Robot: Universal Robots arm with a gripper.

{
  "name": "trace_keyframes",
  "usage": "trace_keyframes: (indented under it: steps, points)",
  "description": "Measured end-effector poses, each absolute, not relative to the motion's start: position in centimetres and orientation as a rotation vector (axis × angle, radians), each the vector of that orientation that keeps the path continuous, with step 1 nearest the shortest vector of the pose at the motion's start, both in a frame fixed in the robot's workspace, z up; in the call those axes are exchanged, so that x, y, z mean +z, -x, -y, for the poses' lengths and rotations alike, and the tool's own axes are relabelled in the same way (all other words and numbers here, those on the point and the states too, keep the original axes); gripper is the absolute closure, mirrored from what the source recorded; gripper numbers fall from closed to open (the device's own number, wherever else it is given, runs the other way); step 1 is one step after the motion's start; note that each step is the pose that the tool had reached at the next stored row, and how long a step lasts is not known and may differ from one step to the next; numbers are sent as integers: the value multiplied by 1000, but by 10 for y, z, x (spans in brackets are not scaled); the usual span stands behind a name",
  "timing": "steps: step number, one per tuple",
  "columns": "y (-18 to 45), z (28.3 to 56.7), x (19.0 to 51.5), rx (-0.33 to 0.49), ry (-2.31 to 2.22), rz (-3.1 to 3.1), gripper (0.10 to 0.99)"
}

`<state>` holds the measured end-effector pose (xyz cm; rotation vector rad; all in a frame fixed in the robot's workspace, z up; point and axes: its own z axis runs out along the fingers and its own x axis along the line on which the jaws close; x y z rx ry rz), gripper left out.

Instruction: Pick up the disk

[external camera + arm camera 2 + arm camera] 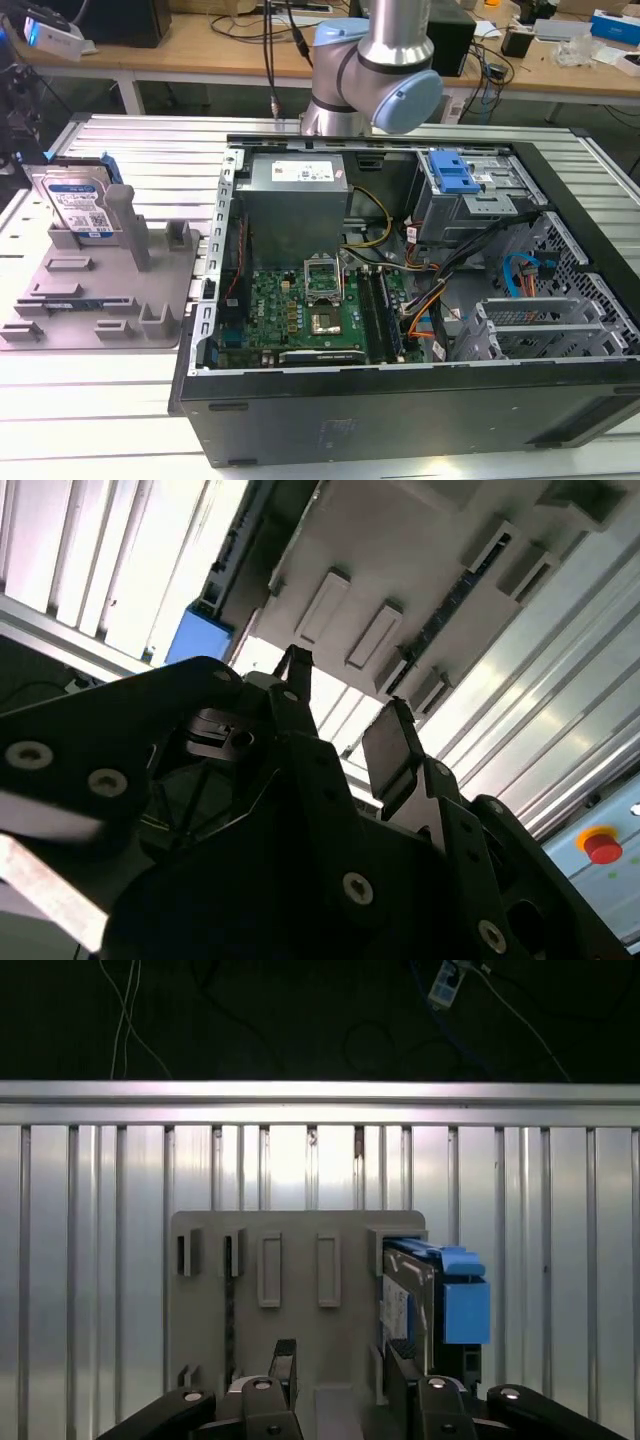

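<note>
The disk (80,205) is a silver-grey drive with a blue-and-white label and blue side rails. It stands on edge in a slot at the far corner of the grey fixture plate (100,300), at the exterior view's left. In the first wrist view the disk (432,1295) sits at one edge of the plate (290,1260). My gripper (342,1372) hovers above the plate, beside the disk and apart from it. Its two dark fingers (402,1365) stand open with nothing between them. The second wrist view shows the gripper (340,715) over the plate (420,560), with the disk's blue rail (205,635) off to one side.
An open computer case (400,300) with motherboard, cables and a blue-latched drive cage (455,180) lies at the exterior view's right. The arm (370,70) rises behind it. The plate carries several upright posts (130,225). Ribbed metal table (100,1260) surrounds the plate.
</note>
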<state>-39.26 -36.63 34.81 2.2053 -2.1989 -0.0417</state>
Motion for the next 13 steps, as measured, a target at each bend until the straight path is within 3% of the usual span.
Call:
trace_keyframes:
  steps: [13]
  points:
    - [404,330,348,-39,-2208,2199,604]
